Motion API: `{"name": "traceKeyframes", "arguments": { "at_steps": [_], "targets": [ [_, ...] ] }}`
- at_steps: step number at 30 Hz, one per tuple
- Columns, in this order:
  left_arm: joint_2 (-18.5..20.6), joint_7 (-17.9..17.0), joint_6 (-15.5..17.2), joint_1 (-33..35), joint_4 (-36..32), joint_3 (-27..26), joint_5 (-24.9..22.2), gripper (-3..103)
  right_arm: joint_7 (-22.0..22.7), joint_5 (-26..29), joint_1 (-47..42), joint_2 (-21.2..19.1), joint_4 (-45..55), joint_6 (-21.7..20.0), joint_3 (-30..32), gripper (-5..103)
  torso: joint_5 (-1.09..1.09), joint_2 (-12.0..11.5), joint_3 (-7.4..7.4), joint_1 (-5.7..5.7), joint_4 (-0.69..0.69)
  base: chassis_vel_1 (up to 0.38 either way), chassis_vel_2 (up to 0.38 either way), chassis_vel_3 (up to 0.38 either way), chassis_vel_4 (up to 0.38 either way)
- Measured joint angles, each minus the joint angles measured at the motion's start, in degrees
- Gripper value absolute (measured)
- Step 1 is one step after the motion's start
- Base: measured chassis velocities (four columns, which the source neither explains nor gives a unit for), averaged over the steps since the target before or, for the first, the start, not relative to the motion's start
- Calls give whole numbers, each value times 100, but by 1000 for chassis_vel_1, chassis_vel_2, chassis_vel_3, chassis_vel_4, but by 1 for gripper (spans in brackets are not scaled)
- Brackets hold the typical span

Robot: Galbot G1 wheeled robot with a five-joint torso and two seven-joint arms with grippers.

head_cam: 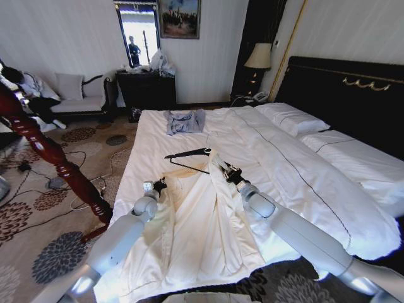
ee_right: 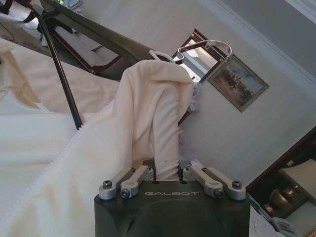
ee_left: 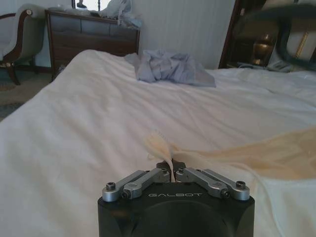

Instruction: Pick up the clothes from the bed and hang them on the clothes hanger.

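Centre frame, on the white-sheeted bed, both grippers' jaws pinch the thin cream garment: left gripper its shoulder, right gripper its collar just below the thin black triangular hanger.

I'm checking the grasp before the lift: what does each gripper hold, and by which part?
Both hold the clothes: the left gripper pinches a fold at its edge, the right gripper its collar edge by the clothes hanger.
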Motion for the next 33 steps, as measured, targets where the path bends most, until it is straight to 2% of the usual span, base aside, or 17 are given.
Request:
{"name": "traceKeyframes", "arguments": {
  "at_steps": [20,33],
  "targets": [
    [652,-39,-86,165,-796,-195,-420,1,-150,-271,-142,-200,-80,253,-83,19,0,0,0,0,-1,0,0,0,0],
    [803,-126,-61,70,-1145,-185,-617,1,-232,-427,-206,-192,-136,364,-174,19,-1,0,0,0,0,0,0,0,0]
  ]
}}
